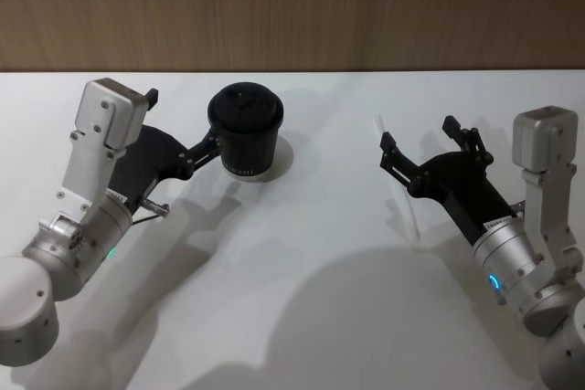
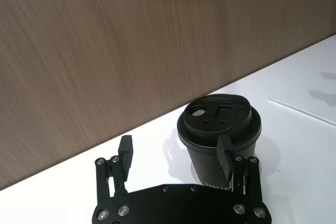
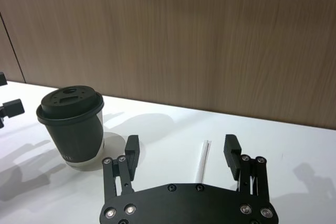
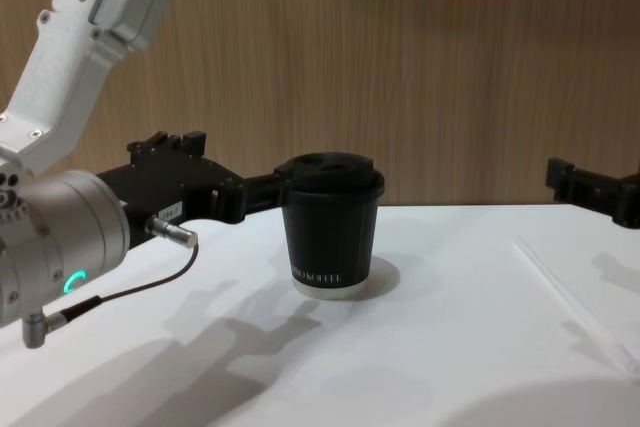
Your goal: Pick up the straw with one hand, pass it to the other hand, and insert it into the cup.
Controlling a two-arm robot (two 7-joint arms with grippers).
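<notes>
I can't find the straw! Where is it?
Right wrist view: the straw lies flat on the table beneath the open right gripper, robot's right side, apart from the cup.

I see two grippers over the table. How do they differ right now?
The left gripper sits by the cup, one finger beside its wall, the cup off-centre. The right gripper is lined up with the straw, which lies flat on the table in line with its open gap. The left wrist's light glows green; the right wrist's light glows blue. Both grippers are black, two-fingered, open and holding nothing.
</notes>
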